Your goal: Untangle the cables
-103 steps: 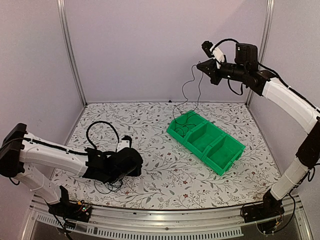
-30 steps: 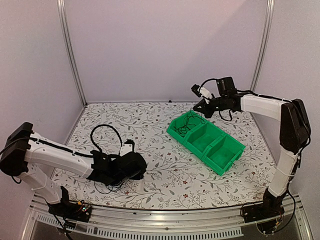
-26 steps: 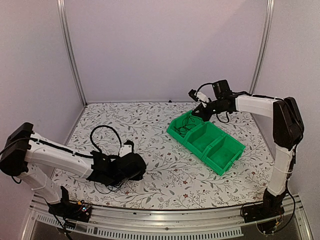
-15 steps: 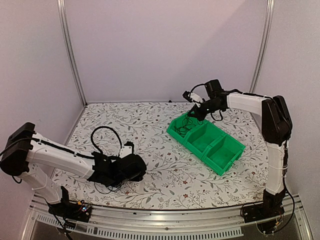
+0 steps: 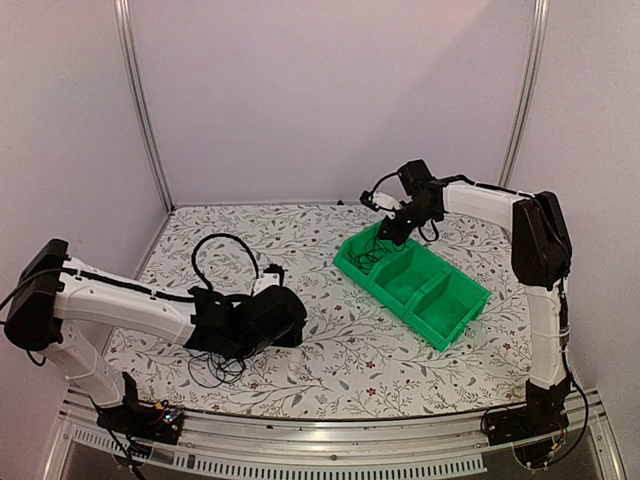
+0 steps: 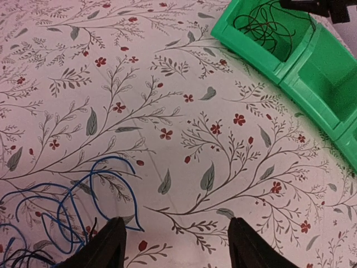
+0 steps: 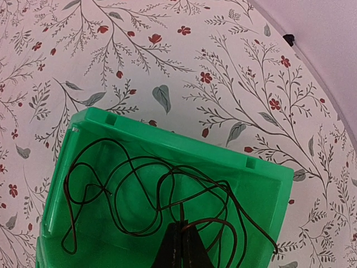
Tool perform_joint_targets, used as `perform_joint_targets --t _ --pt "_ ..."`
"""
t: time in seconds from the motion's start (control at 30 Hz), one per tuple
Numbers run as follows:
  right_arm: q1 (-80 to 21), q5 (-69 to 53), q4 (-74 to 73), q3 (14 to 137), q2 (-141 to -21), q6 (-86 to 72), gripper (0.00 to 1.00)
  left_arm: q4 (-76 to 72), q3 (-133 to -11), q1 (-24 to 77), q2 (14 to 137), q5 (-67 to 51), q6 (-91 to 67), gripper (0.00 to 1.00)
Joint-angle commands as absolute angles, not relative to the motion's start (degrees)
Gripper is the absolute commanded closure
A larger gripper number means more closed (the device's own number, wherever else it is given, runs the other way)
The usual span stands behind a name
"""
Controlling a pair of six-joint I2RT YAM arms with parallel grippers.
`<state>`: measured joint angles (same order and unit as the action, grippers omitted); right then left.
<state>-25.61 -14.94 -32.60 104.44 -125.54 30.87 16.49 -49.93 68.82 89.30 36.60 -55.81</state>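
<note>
R fingers [image 7: 170, 252] pressed together, pinching thin black wire [image 7: 128, 184], coiled loose in end compartment of green plastic three-compartment bin [image 7: 167, 135]. Right gripper [image 5: 390, 230] low over that compartment, far side of flower-print table cover [image 5: 330, 360].

L fingers [image 6: 111, 245] spread wide, gripping nothing. Left gripper [image 6: 175, 248] some way above cover; thin blue cable loops [image 6: 92, 192] beside one finger, w/ black strands [image 6: 22, 258] at frame corner.

Progress, judged: one wire separated and in bin, not yet let go; blue/black loops by L arm tangled, by the look.

Unclear: no. of cables in that pile; cut off by frame edge, partly under arm in top view.
</note>
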Motion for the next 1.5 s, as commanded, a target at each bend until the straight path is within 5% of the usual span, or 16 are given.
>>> perform_joint_targets --t 0.0,0.23,0.47,1.47 --pt "-26.3 -14.2 -37.2 105.9 -128.8 33.1 0.98 16.1 -52.9 66.8 88.2 36.6 -52.5 0.36" --pt "-27.0 -16.3 -45.2 113.8 -127.9 32.9 0.72 15.8 -53.7 64.9 87.4 36.3 -51.8 0.36" --pt "-27.0 -15.0 -49.2 116.2 -119.0 33.8 0.57 13.5 -52.2 63.6 87.5 35.7 -51.6 0.36" --pt "-22.9 -5.6 -41.8 118.5 -133.4 45.4 0.60 10.0 -48.5 62.6 87.6 33.6 -52.4 0.36"
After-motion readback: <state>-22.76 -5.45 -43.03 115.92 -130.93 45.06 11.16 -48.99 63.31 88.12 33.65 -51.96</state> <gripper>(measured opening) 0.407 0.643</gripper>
